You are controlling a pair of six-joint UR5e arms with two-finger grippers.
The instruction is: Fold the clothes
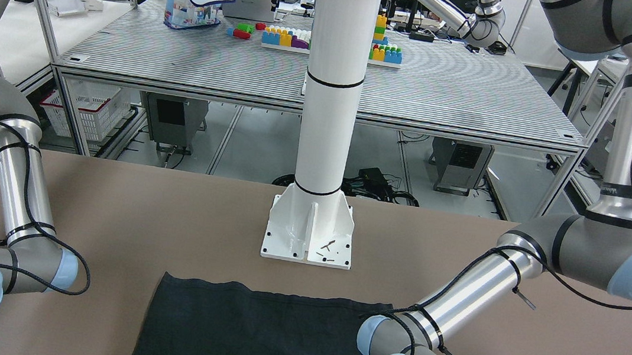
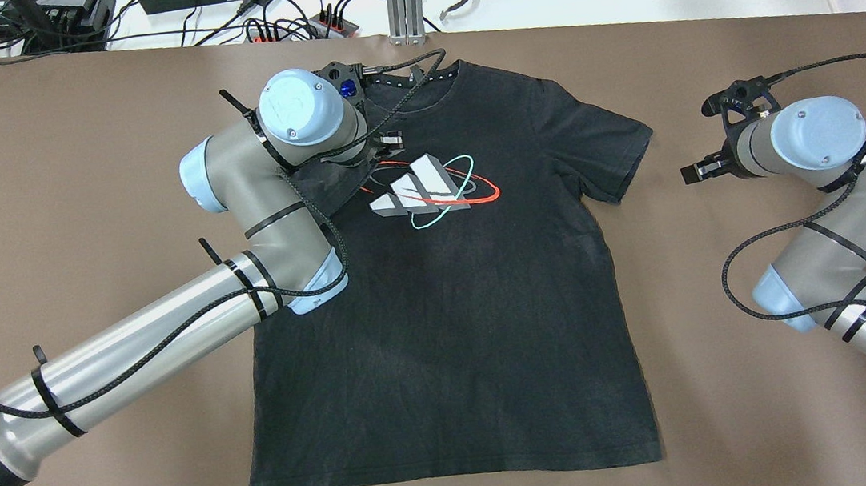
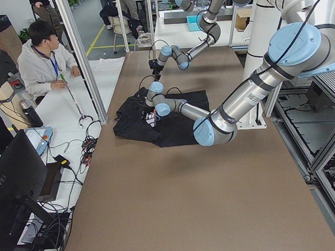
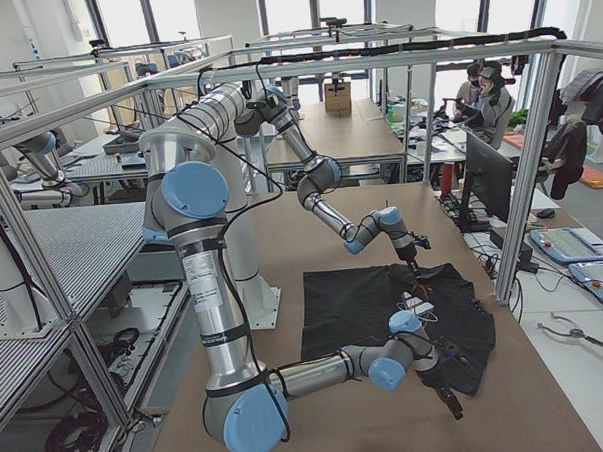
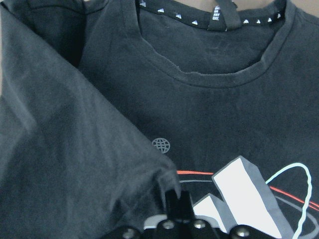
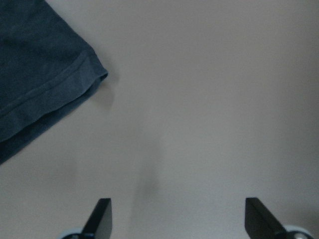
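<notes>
Shirt (image 2: 448, 314): black, matte, soft fabric | left gripper (image 5: 178, 198) seemingly pinching it | right gripper (image 6: 179, 219) spread

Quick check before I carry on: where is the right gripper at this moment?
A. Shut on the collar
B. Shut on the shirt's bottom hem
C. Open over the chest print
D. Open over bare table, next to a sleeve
D: in the right wrist view the right gripper has its fingers spread wide with only bare table between them, and the T-shirt sleeve lies off to one side, untouched.

bare tabletop (image 6: 209, 99) around right hand (image 6: 175, 205)
</notes>
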